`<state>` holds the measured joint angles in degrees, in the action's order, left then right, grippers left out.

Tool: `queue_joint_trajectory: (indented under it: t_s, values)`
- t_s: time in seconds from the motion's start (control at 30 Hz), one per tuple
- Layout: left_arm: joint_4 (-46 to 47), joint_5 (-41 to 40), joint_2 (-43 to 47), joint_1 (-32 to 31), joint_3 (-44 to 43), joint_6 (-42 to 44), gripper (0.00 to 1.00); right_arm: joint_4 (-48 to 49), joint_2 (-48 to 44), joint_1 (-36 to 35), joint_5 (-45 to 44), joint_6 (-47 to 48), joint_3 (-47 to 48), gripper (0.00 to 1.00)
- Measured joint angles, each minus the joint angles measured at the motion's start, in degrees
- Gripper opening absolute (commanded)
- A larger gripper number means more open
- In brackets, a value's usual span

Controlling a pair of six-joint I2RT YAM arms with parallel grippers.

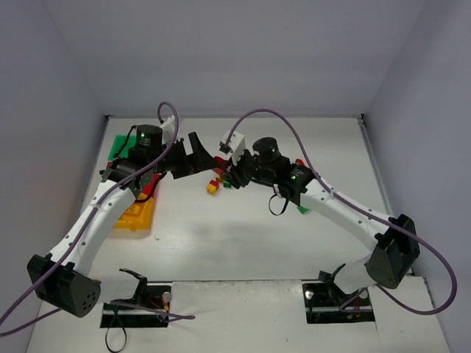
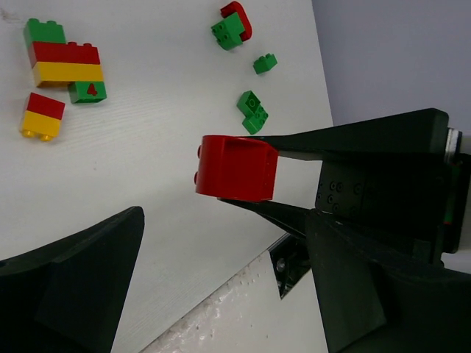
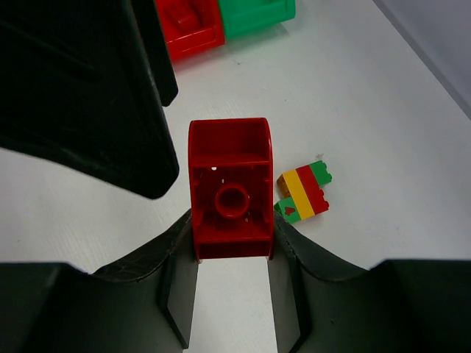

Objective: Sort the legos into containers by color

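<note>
A red brick [image 3: 230,176] is pinched in the right claw [image 3: 232,239], held over the table [image 3: 368,110]; the left claw [image 2: 221,294] is spread wide just beside it; a striped stack [image 3: 303,193] is seen near it on the table, with the red bin [image 3: 188,33] and green bin [image 3: 254,15] beyond.

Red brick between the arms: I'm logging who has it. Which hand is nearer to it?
Right. The right hand clamps the red brick between its fingers. The left hand is open close beside the brick, not touching it.
</note>
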<state>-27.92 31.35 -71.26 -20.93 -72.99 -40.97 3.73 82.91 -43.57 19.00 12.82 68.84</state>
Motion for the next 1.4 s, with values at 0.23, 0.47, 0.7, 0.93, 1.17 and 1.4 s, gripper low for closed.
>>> queue_joint_trajectory:
  t_s: [0.23,0.47,0.7,0.93,1.17,1.4]
  values:
    - [1.7,0.11,-0.35,-1.84,0.0,0.37,0.83,-1.14,-0.09,-0.11,1.29,-0.85,0.0,0.01]
    - [2.73,-0.31,-3.52,-3.23,0.0,0.9,0.71,-1.33,-0.35,-0.42,2.73,-1.29,0.02,0.02]
    - [4.42,1.57,-5.86,-3.89,-0.2,0.55,0.06,-2.19,-0.55,-0.33,3.48,-2.08,0.04,0.08]
    - [3.02,-1.81,-5.86,-3.91,-0.48,3.04,0.0,-2.16,-1.36,-0.39,2.19,-3.04,0.02,0.88]
    - [-4.94,-12.85,-4.92,3.76,-0.83,7.52,0.0,-2.54,-4.46,1.29,-5.4,-5.53,-1.68,1.0]
    - [-9.88,-28.57,-5.27,18.03,-0.83,9.53,0.0,-6.21,-7.32,9.25,-17.88,-14.6,-6.19,1.0]
